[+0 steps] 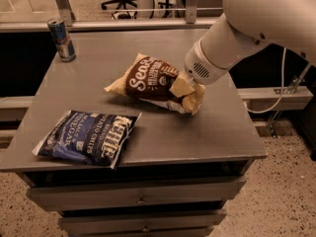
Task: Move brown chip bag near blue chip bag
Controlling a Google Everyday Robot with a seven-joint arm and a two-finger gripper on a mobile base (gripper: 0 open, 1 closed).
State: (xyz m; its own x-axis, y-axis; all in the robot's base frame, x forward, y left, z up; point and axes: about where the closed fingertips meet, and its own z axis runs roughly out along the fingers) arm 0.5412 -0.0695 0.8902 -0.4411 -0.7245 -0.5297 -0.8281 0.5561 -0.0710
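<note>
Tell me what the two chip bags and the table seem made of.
The brown chip bag: thin crinkly plastic film, probably; it creases where the gripper holds its right end. The blue chip bag: similar film, slight sheen. The table: likely painted metal, matte grey.

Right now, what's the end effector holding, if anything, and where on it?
The end effector holds the brown chip bag by its right end, clamped on the tan-yellow edge, over the right half of the table.

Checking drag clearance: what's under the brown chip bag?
Only grey tabletop shows beneath the brown chip bag along its left and front edges. The gripper, shut on the bag's right end, covers that end, so what lies beneath there cannot be seen.
</note>
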